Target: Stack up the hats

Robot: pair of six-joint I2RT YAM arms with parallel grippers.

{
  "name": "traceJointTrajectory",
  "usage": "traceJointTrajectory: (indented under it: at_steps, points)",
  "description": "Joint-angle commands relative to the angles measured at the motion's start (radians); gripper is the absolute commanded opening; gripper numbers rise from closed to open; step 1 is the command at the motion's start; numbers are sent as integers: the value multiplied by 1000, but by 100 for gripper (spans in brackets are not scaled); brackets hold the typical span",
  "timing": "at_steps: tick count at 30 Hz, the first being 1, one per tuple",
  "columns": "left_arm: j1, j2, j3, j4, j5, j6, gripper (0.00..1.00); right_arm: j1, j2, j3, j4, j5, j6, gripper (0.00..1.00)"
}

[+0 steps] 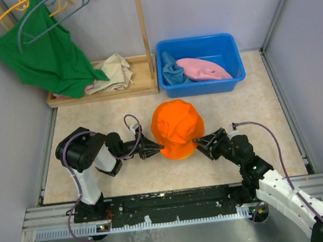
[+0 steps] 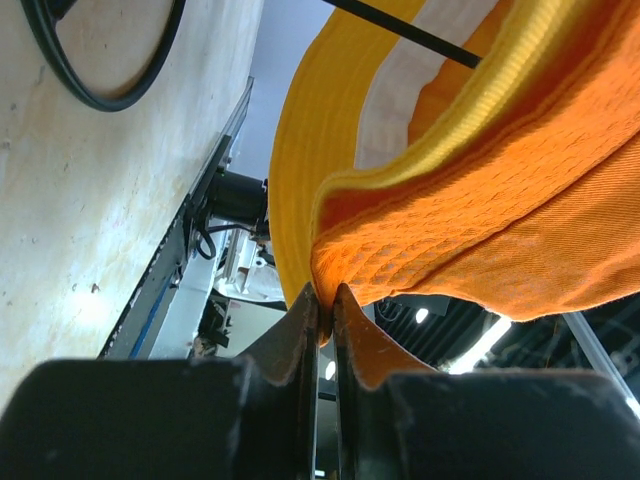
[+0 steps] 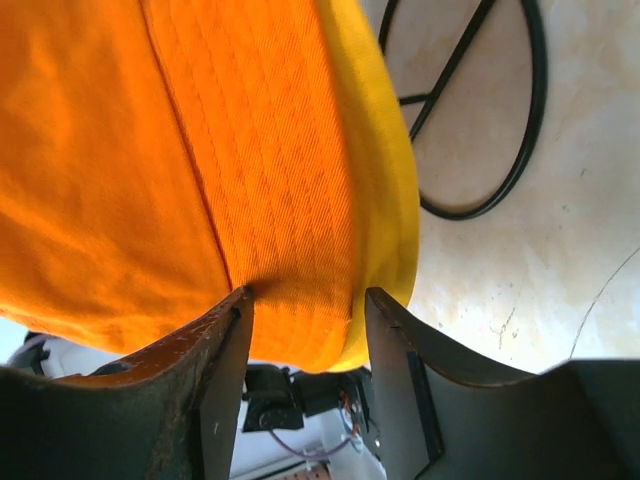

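A bright orange hat [image 1: 177, 129] sits mid-table, its yellow brim underside showing in the left wrist view [image 2: 300, 130] and the right wrist view [image 3: 388, 180]. My left gripper [image 1: 156, 149] is shut on the orange hat's left brim edge [image 2: 500, 230], its fingertips pinching the fabric [image 2: 325, 297]. My right gripper [image 1: 202, 144] is at the right side, its jaws apart around the hat's brim; one finger [image 3: 225, 340] touches the orange cloth [image 3: 150, 150]. A light blue hat [image 1: 172, 73] and a pink hat [image 1: 202, 68] lie in the blue bin [image 1: 204, 87].
A green tank top [image 1: 49, 58] hangs from hangers at the back left over a wooden tray [image 1: 106, 94] that holds a beige cloth [image 1: 115, 71]. Purple cables arc over the wrists of both arms. Grey walls close in both sides.
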Motion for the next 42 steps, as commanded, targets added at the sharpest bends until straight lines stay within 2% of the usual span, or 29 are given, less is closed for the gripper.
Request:
traceJointTrajectory:
  at_steps: [1,7,10,14,21,24,29,33,36,37,40,42]
  points:
    - [-21,-28,-35,266,-3,10,13,-58,-37,-21,64,15,-31,47]
    - [-37,-2,-29,266,-5,9,13,-74,-13,-39,135,7,-26,40]
    - [-41,15,-8,266,-4,5,13,-75,6,-55,183,6,-14,27]
    - [-43,25,11,266,-7,1,14,-75,18,-52,168,7,-16,0]
    - [-43,44,10,266,-5,13,14,-136,-95,-62,-62,16,-46,0]
    - [-43,66,4,266,-1,27,14,-179,-117,-74,-105,-8,-62,0]
    - [-44,110,12,266,9,46,16,-190,-44,-40,-149,-14,-131,0]
    - [-43,111,28,266,6,48,18,-190,45,-6,-114,-26,-183,0]
    - [-43,95,42,266,5,38,22,-190,68,48,-118,-28,-227,0]
    - [-42,87,45,266,4,33,24,-190,58,73,-145,-19,-238,9]
    - [-31,51,46,267,-7,22,28,-190,16,168,-239,36,-291,21]
    - [-18,28,43,266,-8,9,33,-192,7,234,-308,81,-338,33]
